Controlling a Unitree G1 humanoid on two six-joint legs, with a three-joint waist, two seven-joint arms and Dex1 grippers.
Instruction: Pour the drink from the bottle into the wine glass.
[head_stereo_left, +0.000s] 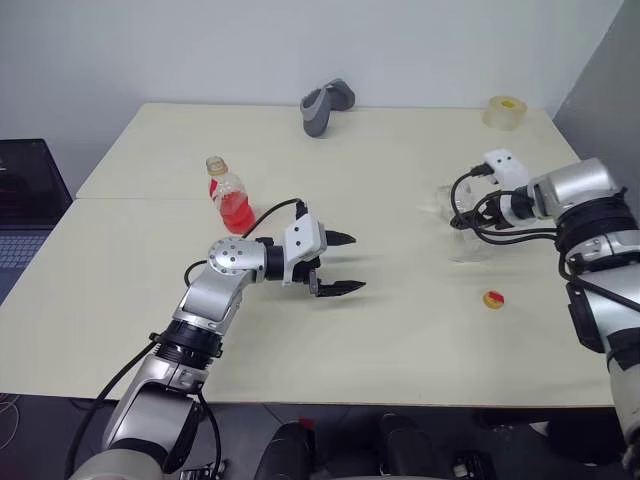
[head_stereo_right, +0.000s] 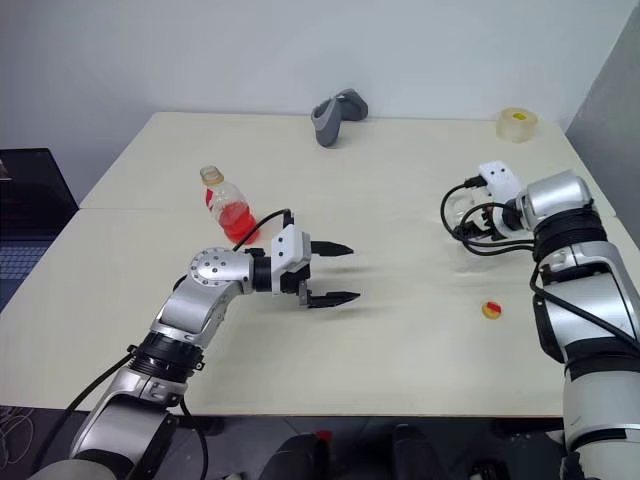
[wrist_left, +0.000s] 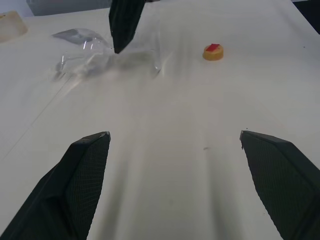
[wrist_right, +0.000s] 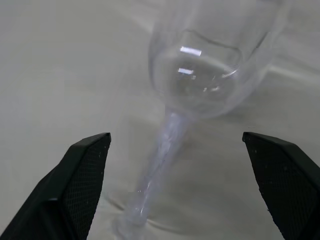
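With fingers apart, the right gripper (wrist_right: 175, 187) flanks the wine glass (wrist_right: 200, 75), the spread-fingered left gripper (head_stereo_left: 340, 263) at the bottle's (head_stereo_left: 229, 196) four o'clock.

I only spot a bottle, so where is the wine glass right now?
The wine glass lies on the table's right side, right in front of the open right gripper, with a small yellow-red cap lying nearby.

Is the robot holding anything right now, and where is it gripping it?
Nothing. Both grippers are open: the right gripper straddles the wine glass stem.
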